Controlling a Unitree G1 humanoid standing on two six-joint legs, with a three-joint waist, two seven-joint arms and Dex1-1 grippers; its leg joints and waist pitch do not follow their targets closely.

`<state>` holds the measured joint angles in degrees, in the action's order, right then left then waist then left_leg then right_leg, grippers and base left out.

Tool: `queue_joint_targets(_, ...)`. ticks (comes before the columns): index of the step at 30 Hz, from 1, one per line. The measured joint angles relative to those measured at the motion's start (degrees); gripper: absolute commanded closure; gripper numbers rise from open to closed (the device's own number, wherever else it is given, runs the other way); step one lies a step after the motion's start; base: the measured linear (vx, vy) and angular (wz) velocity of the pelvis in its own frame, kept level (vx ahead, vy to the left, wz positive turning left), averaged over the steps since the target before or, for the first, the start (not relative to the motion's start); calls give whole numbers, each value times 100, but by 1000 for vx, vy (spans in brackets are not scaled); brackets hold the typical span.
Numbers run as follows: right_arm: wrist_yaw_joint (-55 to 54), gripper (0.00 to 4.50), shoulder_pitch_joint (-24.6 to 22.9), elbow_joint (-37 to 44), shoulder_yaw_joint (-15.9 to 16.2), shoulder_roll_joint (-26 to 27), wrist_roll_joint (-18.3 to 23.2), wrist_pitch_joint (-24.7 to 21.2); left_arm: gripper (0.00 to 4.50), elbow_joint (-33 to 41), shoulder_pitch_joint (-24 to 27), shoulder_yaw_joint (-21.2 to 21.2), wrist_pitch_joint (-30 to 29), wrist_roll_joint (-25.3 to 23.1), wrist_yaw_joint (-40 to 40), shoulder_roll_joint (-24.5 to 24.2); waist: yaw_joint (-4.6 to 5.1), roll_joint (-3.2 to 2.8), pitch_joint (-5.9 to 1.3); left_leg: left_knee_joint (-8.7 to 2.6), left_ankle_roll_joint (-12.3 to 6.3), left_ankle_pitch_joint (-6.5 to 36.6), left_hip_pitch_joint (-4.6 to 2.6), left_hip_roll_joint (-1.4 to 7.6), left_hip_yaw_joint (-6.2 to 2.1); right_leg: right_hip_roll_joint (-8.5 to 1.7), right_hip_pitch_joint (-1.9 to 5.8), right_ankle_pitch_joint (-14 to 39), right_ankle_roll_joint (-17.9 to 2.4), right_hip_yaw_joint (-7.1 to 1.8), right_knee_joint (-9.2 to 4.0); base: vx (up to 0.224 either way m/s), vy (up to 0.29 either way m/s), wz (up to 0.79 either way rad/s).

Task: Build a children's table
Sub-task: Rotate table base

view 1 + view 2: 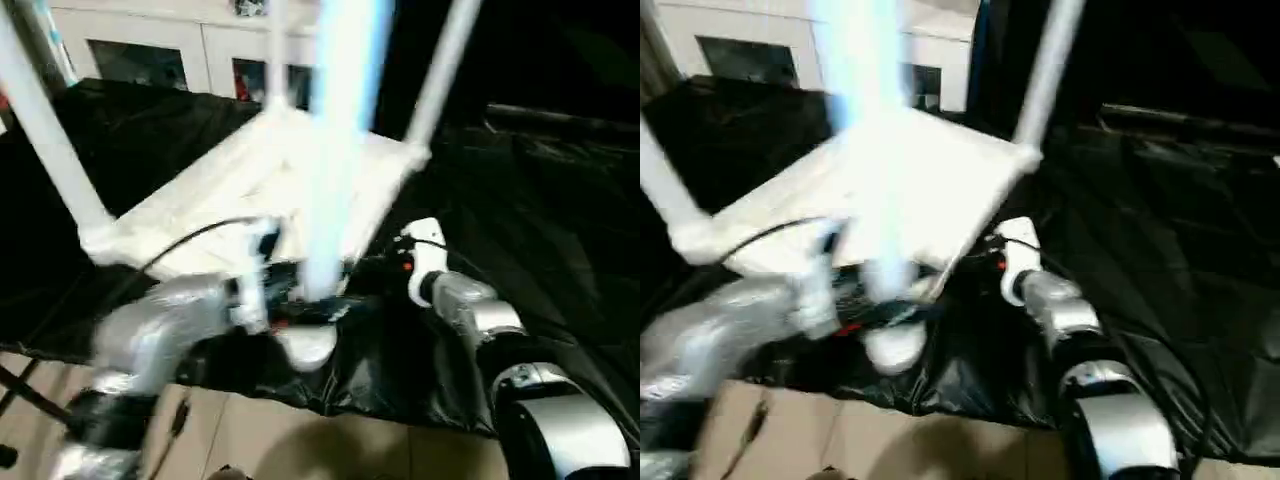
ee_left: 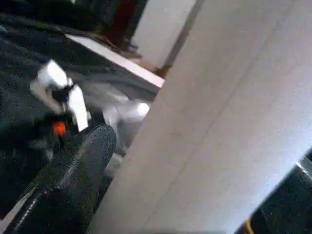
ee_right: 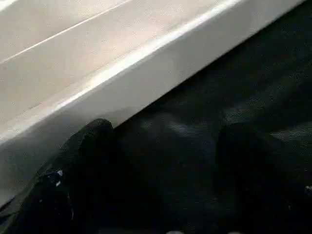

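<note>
White table leg (image 2: pixel 219 122) is straddled by the spread left gripper (image 2: pixel 195 195); right gripper (image 3: pixel 165 161) is parted too, tabletop rim (image 3: pixel 146 73) just beside it.

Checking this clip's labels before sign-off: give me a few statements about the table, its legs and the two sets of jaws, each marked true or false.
1. The children's table lies upside down with legs pointing up. True.
2. It rests on a bare wooden floor. False: it lies on a black sheet.
3. The left gripper has a white leg between its jaws. True.
4. The right gripper is shut on a leg. False: its jaws stand open beside the tabletop's rim, holding nothing.
5. A white cabinet stands behind the table. True.
</note>
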<state>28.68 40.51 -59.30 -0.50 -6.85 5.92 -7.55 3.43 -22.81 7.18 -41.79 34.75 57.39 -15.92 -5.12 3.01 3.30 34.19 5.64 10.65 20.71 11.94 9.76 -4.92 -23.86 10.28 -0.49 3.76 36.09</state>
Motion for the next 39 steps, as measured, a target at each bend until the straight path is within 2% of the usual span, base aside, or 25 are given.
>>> queue_joint_targets(5, 49, 32, 10, -126, -13, -3, -6, 168, 0, -708, -437, 168, 572, -503, -446, 523, -19, -7, 2, 0, 1, -1, -24, -1, -2, 0, 4, -5, -1, -2, -2, 0, 0, 0)
queue_joint_targets(11, 304, 32, -111, -30, -97, -133, 1, 287, 0, -1195, -598, 297, 1167, -803, -661, 1035, -17, -103, 3, -1, 1, 0, -21, -2, -3, 1, 14, -19, -24, 0, -16, 0, 0, 0)
queue_joint_targets(14, 382, 32, -243, 128, -141, -289, 57, 329, 0, -1443, -735, 453, 1549, -1038, -707, 1085, -35, -174, 7, 0, -1, 0, -23, -3, -2, 0, 15, -19, -25, 1, -25, 0, 0, 0)
queue_joint_targets(17, 677, 32, -480, 456, -114, -502, 58, 335, 0, -1566, -758, 609, 1735, -1198, -551, 895, -75, -245, 1, -1, -2, 0, -20, -2, 0, 0, 12, -18, -25, 2, -27, 0, 0, 0)
queue_joint_targets(20, 1149, 32, -907, 1026, -87, -934, 68, 268, 0, -1573, -706, 727, 1846, -1354, -75, 337, -124, -280, 5, -7, -3, -1, -19, -2, 0, 1, 6, -17, -24, 4, -28, 0, 0, 0)
queue_joint_targets(22, 1440, 32, -1166, 1443, -30, -1233, 63, 184, 0, -1671, -671, 773, 2000, -1512, 297, -97, -130, -288, 7, -7, -4, -2, -21, -2, 1, 2, 3, -17, -24, 4, -30, 0, 0, 0)
queue_joint_targets(25, 1718, 32, -1341, 1872, 31, -1495, 52, 138, 0, -1939, -669, 792, 2236, -1693, 670, -440, -137, -293, 7, -6, -4, -2, -26, -3, 4, 1, 6, -17, -24, 1, -30, 0, 0, 0)
queue_joint_targets(27, 1966, 30, -1472, 2230, 127, -1669, 45, 132, 35, -2253, -753, 969, 2553, -1882, 921, -626, -148, -298, 8, -6, -4, -2, -27, -2, 4, 1, 7, -17, -23, 1, -30, 0, 0, 0)
queue_joint_targets(29, 2262, 30, -1672, 2670, 160, -1939, 71, 17, 39, -2743, -885, 1091, 2969, -2146, 1065, -839, -164, -304, 9, -7, -4, -1, -26, -3, 3, 1, 9, -15, -20, 2, -31, 0, 0, 0)
queue_joint_targets(32, 2724, 0, -2002, 3357, 163, -2280, 244, -312, 78, -3419, -1138, 1186, 3468, -2499, 1126, -943, -213, -312, 9, -10, -4, -1, -22, -3, 3, 1, 13, -15, -18, 2, -39, 0, 0, 0)
queue_joint_targets(35, 3177, 0, -2232, 4003, 197, -2561, 499, -625, 83, -3984, -1430, 1326, 3905, -2797, 1184, -870, -284, -325, 5, -10, -6, -1, -22, -3, 2, 0, 14, -14, -17, 1, -46, 0, 0, 0)
queue_joint_targets(38, 3567, 0, -2480, 4597, 224, -2927, 691, -877, 122, -4560, -1722, 1443, 4281, -3006, 1255, -765, -327, -336, 2, -11, -8, 0, -19, -2, 1, 1, 16, -12, -14, 2, -52, 0, 0, 0)
queue_joint_targets(39, 3639, 0, -2527, 4704, 224, -2999, 724, -944, 122, -4687, -1778, 1458, 4337, -3024, 1276, -754, -328, -339, 1, -10, -9, 1, -18, -2, 1, 1, 15, -12, -14, 2, -53, 0, 0, 0)
